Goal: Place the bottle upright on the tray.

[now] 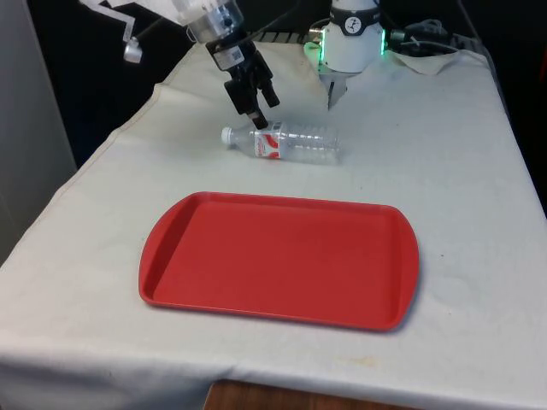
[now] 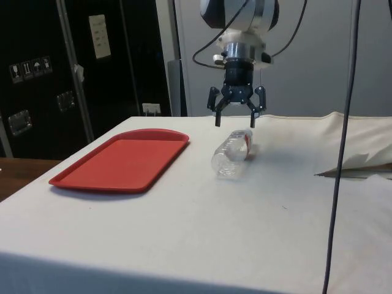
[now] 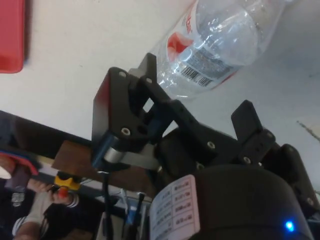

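We take the red tray as our landmark: it lies flat on the white cloth, nearer the front camera than anything else. Beyond its far rim, well clear of it, the clear bottle lies on its side, long axis roughly parallel to that rim, white cap toward the front view's left. Our gripper hangs just above the bottle's cap end, jaws spread apart and straddling nothing yet, set across the bottle's axis, we judge.

Clear bottle with red-white label, red tray, white cloth.
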Controlling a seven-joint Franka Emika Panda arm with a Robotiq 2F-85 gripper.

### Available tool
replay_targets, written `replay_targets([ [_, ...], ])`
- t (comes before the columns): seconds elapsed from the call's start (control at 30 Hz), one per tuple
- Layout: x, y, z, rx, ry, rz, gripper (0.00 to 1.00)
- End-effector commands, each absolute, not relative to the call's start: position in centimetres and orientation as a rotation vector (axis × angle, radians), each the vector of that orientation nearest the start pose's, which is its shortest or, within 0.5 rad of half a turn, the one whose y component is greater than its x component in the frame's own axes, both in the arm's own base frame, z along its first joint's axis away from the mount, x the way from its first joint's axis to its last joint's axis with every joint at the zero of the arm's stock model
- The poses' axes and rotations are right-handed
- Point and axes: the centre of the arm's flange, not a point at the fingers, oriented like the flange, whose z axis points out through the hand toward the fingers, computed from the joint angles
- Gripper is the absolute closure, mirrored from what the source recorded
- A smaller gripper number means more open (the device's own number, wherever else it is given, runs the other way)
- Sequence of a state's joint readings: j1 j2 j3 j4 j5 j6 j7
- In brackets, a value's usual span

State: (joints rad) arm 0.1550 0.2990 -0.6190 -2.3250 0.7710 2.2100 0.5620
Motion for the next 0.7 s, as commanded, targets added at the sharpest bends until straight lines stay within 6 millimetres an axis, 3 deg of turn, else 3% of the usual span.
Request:
replay_targets([
  [0.0, 44.1, -20.7, 21.3, -1.91, 1.974, 0.442, 0.0],
  [0.67, 43.7, -22.5, 19.3, -1.85, 1.858, 0.514, 0.0],
])
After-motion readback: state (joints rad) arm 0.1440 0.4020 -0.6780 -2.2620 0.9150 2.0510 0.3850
